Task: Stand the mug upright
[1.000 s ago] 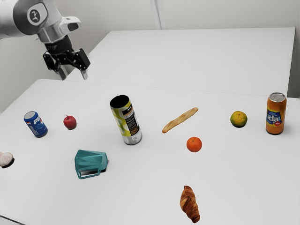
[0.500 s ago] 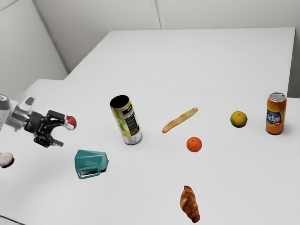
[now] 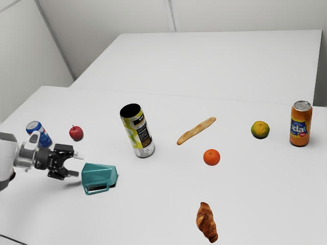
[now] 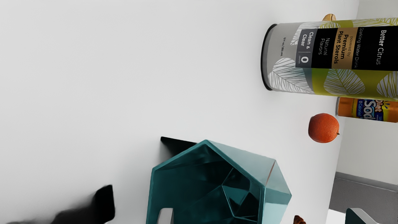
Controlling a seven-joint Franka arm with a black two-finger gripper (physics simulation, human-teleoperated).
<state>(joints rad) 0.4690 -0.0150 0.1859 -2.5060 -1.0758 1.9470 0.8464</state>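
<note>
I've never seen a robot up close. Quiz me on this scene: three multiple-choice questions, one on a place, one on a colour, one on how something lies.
1. Seen from the side, what is between the baguette and the croissant?
A) apple
B) orange
C) blue can

2. What colour is the mug?
A) teal
B) red
C) white

3. How is the mug resting?
A) upright
B) upside down
C) on its side

1: B, the round orange fruit is between the two breads in the exterior view.
2: A, both views show blue-green walls.
3: C, its opening faces the end effector, not up or down.
</note>
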